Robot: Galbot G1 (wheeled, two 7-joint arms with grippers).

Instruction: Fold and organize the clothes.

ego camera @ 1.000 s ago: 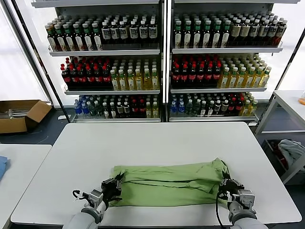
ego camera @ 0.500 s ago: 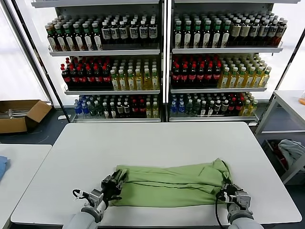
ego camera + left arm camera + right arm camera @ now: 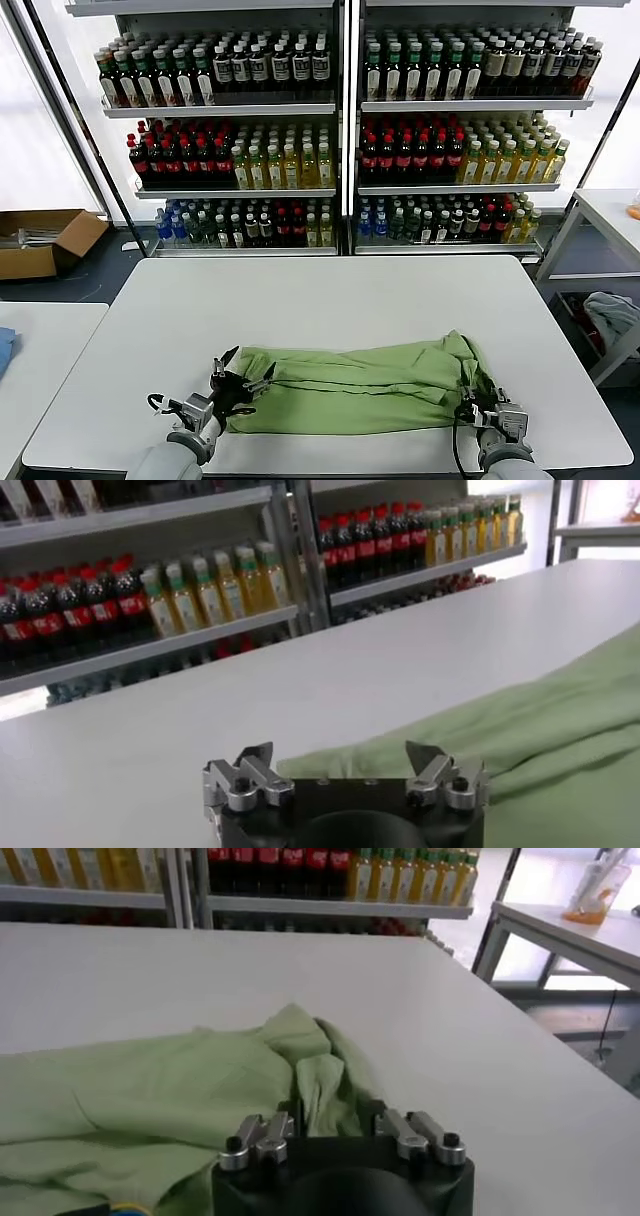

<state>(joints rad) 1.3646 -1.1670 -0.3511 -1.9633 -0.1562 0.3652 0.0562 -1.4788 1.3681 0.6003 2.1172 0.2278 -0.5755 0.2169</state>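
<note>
Left gripper [image 3: 243, 378] spread at the shirt's [image 3: 360, 385] left end, right gripper [image 3: 487, 402] parted at its right end; the shirt's long axis runs left-right between them.

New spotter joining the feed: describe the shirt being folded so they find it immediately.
On the white table before the drink shelves, look along the near edge. The shirt lies there as a long band between the open left gripper and right gripper. It is the only light green cloth on that table.
</note>
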